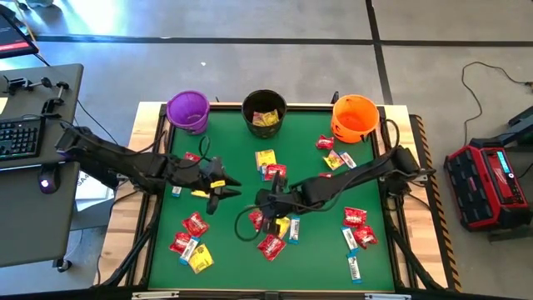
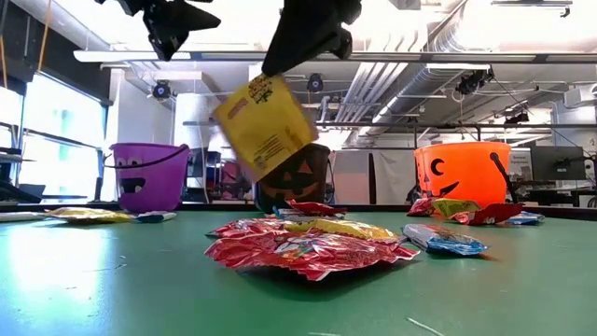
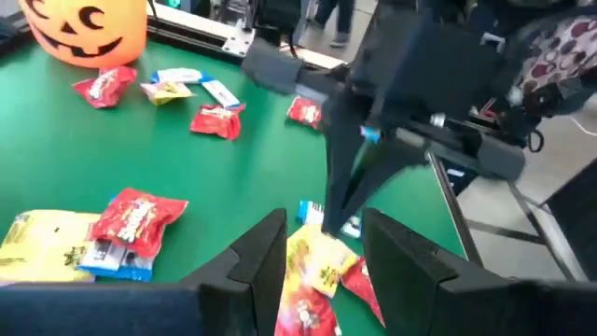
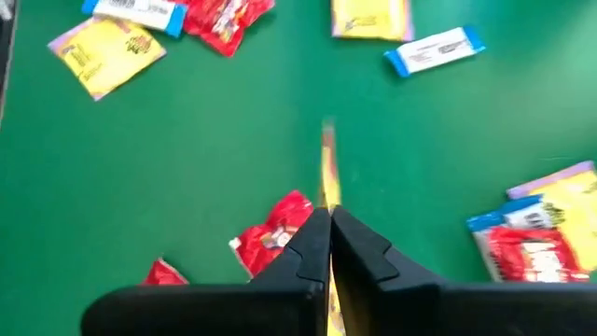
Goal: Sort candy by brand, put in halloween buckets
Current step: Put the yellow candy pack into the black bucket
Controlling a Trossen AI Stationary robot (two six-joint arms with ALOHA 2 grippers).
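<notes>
The right tool [image 2: 303, 42] is closed tight on a yellow candy [image 2: 264, 123], holding it up in the air over the green table [image 1: 233, 250]. The left tool [image 1: 223, 193] is open and empty, just beside it. More candy lies below.

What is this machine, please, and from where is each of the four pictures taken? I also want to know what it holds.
It is a robot with two dark arms at a green table. One camera looks down from above, one sits at table height, and one rides on each wrist. Red, yellow and white-and-blue candy lies scattered there. At the far edge stand a purple bucket, a black bucket and an orange bucket. The right gripper is shut on a yellow packet, lifted off the table. The left gripper is open and empty.
</notes>
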